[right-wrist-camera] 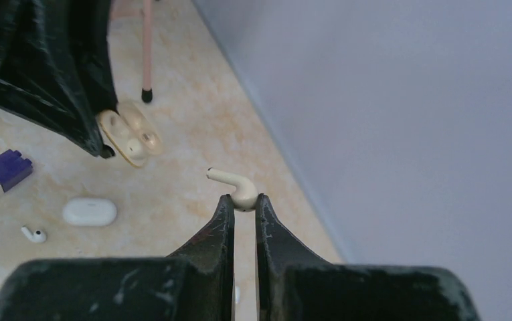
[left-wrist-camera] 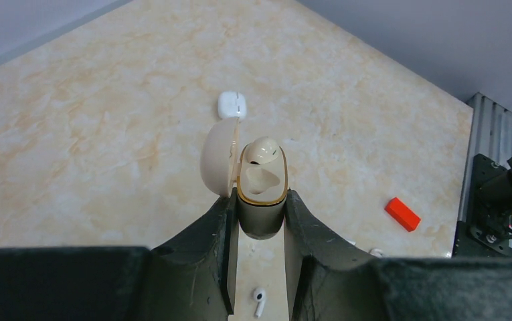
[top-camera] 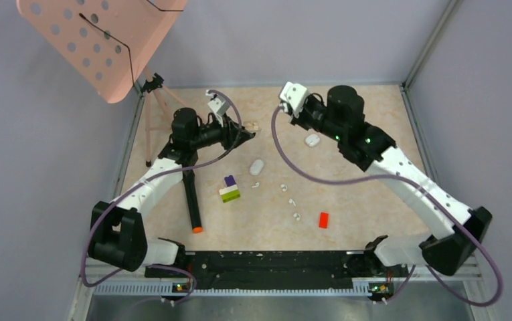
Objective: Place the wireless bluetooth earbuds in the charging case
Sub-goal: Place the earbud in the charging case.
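**Beige case clamped on the left, beige bud pinched on the right**

Marbled tan table (top-camera: 360,194) carries everything, and a pink perforated stand (top-camera: 99,40) rises over its far left corner. The left gripper (left-wrist-camera: 261,200) reaches toward the far middle of the table. Its jaws stand a moderate width apart, clamped on the sides of the beige charging case (left-wrist-camera: 263,184). The case is held above the surface with its mouth facing the wrist camera and its lid (left-wrist-camera: 218,157) swung open to the left.

The right gripper (right-wrist-camera: 245,200) hangs close to the back wall with its jaws nearly together, only a slim gap between them. At the very fingertips they nip the round head of a beige earbud (right-wrist-camera: 233,184). The stem pokes out to the left, toward the open case; bud and case are near but apart.

A black marker (top-camera: 192,200) with an orange tip lies beside the left arm. Right of it sits a purple, white and green brick stack (top-camera: 229,189). One closed white case (top-camera: 257,166) lies near the table's middle, and a second white case (top-camera: 312,140) lies just beside the right arm. A red brick (top-camera: 323,219) rests nearer the bases. Four loose white earbuds (top-camera: 283,188) are scattered between the brick stack and the red brick.
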{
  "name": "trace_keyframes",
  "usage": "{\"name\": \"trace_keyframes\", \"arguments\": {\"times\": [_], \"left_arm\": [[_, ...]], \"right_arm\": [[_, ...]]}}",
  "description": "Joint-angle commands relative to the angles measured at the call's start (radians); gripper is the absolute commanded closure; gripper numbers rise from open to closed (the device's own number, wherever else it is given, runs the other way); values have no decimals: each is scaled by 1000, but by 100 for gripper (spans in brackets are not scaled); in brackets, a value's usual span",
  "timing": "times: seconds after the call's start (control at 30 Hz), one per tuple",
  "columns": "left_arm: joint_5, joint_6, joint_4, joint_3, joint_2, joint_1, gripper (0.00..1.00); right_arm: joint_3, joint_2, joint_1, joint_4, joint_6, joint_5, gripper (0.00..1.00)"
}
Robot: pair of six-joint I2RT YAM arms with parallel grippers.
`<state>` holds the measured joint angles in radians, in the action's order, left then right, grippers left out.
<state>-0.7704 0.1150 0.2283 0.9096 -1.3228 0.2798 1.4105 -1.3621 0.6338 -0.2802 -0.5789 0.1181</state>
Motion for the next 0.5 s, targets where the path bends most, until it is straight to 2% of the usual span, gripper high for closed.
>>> {"name": "trace_keyframes", "arguments": {"times": [0.0, 0.13, 0.2, 0.47], "left_arm": [[-94, 112, 227, 63, -26, 31, 100], [-191, 202, 353, 60, -36, 49, 100], [-223, 200, 380, 50, -27, 58, 100], [-250, 156, 381, 19, 29, 95, 100]], "right_arm": [[-81, 99, 90, 50, -227, -24, 100], [-83, 132, 175, 36, -288, -56, 100], [-77, 129, 211, 14, -316, -68, 100], [-89, 117, 290, 15, -408, -112, 100]]}}
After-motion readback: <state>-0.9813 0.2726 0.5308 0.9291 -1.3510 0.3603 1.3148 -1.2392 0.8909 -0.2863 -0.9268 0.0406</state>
